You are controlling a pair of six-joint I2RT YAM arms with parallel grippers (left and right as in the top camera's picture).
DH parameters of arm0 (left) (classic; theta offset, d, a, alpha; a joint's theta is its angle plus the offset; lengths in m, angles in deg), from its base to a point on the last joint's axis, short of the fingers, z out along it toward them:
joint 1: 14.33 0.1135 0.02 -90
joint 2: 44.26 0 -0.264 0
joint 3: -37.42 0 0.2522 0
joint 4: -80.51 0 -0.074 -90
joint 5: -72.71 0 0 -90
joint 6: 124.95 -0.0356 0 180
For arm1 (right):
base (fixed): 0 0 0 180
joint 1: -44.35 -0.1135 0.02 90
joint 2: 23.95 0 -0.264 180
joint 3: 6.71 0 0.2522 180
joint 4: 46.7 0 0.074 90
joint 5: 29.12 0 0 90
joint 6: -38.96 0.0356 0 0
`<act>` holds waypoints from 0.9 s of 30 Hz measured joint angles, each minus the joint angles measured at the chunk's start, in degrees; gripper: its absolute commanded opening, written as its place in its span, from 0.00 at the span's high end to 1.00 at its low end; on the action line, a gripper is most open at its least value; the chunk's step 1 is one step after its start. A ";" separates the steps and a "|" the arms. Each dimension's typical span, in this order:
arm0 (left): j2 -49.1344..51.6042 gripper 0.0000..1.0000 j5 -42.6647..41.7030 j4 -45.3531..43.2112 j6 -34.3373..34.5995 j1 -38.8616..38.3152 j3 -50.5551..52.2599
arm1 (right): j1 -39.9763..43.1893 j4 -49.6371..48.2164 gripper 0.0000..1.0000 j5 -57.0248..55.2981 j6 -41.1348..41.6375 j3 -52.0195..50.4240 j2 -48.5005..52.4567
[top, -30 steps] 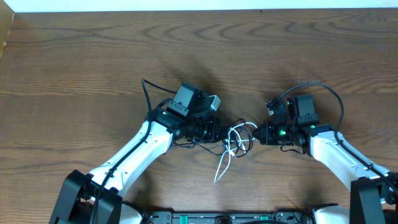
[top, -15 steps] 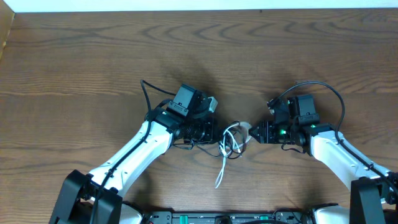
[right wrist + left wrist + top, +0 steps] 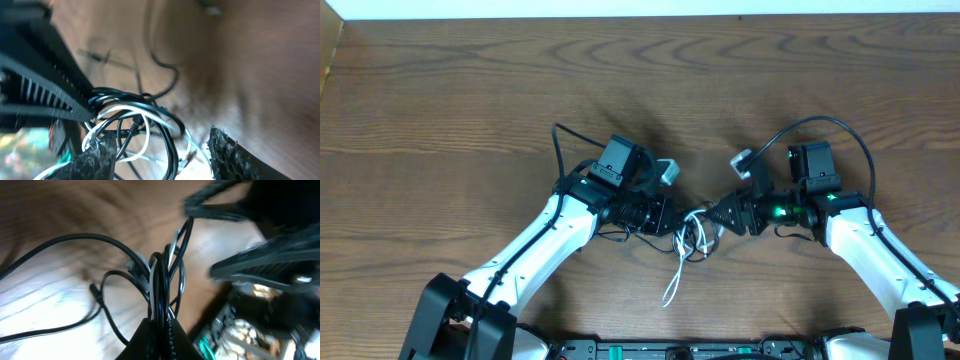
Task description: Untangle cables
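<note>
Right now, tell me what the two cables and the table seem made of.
The black cable: likely a rubber or plastic jacket, smooth, with a slight sheen on its curves. The white cable: a similar glossy plastic jacket, bends freely in loops. The table: wood or wood-look laminate, brown grain pattern, matte; cannot tell which.

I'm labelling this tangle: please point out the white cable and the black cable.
white cable (image 3: 674,280), overhead view, on its loose straight tail.
black cable (image 3: 159,285), left wrist view, on the upright bunched strands mid-frame.
</note>
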 measured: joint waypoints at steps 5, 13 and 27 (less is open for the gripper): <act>0.00 0.93 -5.97 0.00 -4.42 0.00 0.00 | -0.11 1.49 0.64 2.51 -6.08 0.00 0.00; 0.00 0.93 -7.48 -2.23 -5.88 0.13 0.00 | -0.96 4.90 0.99 3.50 -8.79 0.02 0.00; 0.02 0.93 -5.57 -4.74 -3.32 0.28 0.00 | -1.77 6.95 0.99 -21.92 7.45 0.33 -0.37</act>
